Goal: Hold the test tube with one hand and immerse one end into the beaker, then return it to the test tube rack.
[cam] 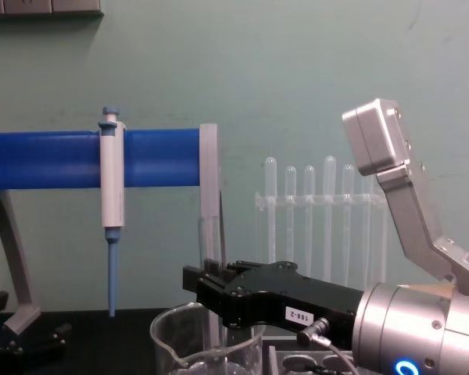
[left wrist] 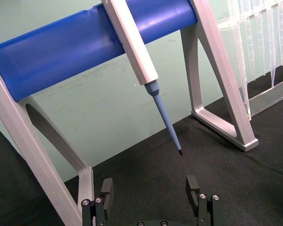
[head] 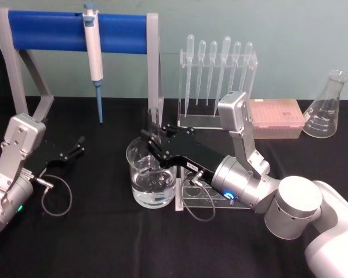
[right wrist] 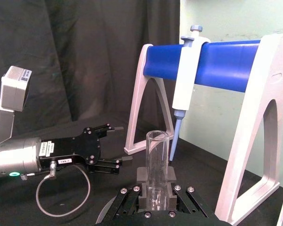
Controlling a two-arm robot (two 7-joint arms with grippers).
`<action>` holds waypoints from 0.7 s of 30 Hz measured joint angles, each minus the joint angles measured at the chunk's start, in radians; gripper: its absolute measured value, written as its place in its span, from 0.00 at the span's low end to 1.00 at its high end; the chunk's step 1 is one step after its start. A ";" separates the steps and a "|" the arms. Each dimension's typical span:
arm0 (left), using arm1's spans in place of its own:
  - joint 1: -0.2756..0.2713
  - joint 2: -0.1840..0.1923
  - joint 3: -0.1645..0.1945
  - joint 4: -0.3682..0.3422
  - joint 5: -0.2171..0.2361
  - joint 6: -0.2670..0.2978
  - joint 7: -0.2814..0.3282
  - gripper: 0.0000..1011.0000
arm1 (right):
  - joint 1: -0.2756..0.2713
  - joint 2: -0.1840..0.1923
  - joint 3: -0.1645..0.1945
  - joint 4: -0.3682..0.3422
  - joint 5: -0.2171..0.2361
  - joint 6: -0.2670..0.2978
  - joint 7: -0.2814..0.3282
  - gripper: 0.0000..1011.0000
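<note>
Since one end of the tube has to go down into the liquid, the black flat-jawed right gripper (head: 155, 141) is clamped on the long, clear, round-bottomed glass test tube (head: 153, 121) partway along its length. That holds it upright, with the free lower part pointing down. In the right wrist view the jaws press on the tube (right wrist: 157, 155) from both sides, and its open mouth stands well above them.

The gripper hangs over the far rim of the wide clear glass beaker (head: 131, 157), which is partly filled with clear liquid, so the tube sits directly above or just inside it. I cannot tell whether the bottom end has reached the liquid, because the jaws hide it.

Just beside the beaker, under the right arm, lies the clear plastic test tube rack with round holes (head: 188, 204). Being this near, it should make the return a short move.

The black left gripper (head: 75, 145) is parked well apart on the left of the black table (head: 104, 243), with its jaws spread and nothing between them.

The tube looks clean, unmarked and empty, about as wide as a finger.
</note>
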 joint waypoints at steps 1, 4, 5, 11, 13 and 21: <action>0.000 0.000 0.000 0.000 0.000 0.000 0.000 0.99 | 0.000 0.000 0.000 0.000 0.000 0.000 0.000 0.22; 0.000 0.000 0.000 0.000 0.000 0.000 0.000 0.99 | 0.000 0.000 0.000 0.000 0.000 0.000 0.000 0.22; 0.000 0.000 0.000 0.000 0.000 0.000 0.000 0.99 | 0.000 0.000 0.000 0.000 0.000 0.000 0.000 0.22; 0.000 0.000 0.000 0.000 0.000 0.000 0.000 0.99 | 0.000 0.000 0.000 0.000 0.000 0.000 0.000 0.22; 0.000 0.000 0.000 0.000 0.000 0.000 0.000 0.99 | 0.000 0.000 0.000 0.000 0.000 0.000 0.000 0.22; 0.000 0.000 0.000 0.000 0.000 0.000 0.000 0.99 | 0.000 0.000 0.000 0.000 0.000 0.000 0.000 0.22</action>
